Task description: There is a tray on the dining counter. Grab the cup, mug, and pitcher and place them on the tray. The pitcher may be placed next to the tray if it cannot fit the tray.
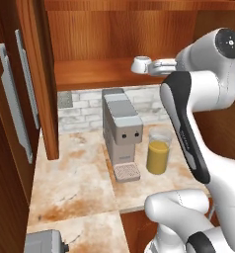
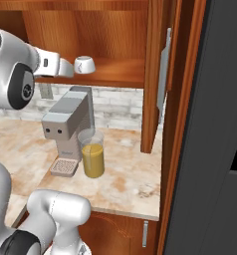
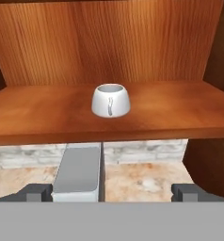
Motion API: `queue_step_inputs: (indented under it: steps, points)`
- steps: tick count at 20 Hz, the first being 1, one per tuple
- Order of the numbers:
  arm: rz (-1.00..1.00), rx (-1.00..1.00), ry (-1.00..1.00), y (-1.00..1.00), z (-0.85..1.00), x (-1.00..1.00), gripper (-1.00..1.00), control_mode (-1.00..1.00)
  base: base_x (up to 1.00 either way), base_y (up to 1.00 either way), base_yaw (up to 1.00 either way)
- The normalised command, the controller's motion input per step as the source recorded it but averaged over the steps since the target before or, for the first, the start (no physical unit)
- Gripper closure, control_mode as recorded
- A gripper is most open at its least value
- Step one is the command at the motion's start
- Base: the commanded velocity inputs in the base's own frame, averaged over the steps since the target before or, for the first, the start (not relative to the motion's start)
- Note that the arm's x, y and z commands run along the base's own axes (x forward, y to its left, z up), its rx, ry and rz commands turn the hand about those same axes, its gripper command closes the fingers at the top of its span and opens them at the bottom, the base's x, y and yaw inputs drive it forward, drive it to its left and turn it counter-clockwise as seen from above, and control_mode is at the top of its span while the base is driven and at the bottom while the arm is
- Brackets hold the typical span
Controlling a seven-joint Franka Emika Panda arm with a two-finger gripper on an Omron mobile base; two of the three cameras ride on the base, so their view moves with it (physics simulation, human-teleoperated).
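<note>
Two vessels stand before me: the pitcher (image 1: 158, 154), a clear glass cylinder partly full of orange liquid, sits on the veined marble-look counter (image 1: 75, 183) just right of the boxy grey coffee machine (image 1: 120, 131); the squat white mug (image 3: 110, 100), wider at its base, rests on the smooth reddish wood shelf (image 3: 48, 115) above. My gripper (image 3: 113, 192) hangs spread wide and empty, short of the mug.

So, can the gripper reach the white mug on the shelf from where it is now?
Probably yes. The mug stands alone on the open wooden shelf, straight ahead of the gripper, whose jaws are wide open. Nothing lies between them; the coffee machine and the pitcher stand lower, on the counter.
</note>
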Motion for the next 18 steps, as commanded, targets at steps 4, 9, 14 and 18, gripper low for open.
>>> queue_step_inputs:
  steps: [4,9,14,18]
  points:
    - [0.0,0.0,0.0,0.0,0.0,0.37,-1.0,-1.0,0.0,0.0,0.0]
    - [0.01,0.0,0.0,-0.01,0.0,0.33,-1.0,-1.0,0.0,0.0,0.0]
    - [0.01,0.0,0.0,0.0,-0.02,0.33,-1.0,-1.0,0.0,0.0,0.0]
    - [0.0,0.0,0.0,0.0,-0.07,0.33,-1.0,-1.0,0.0,0.0,0.0]
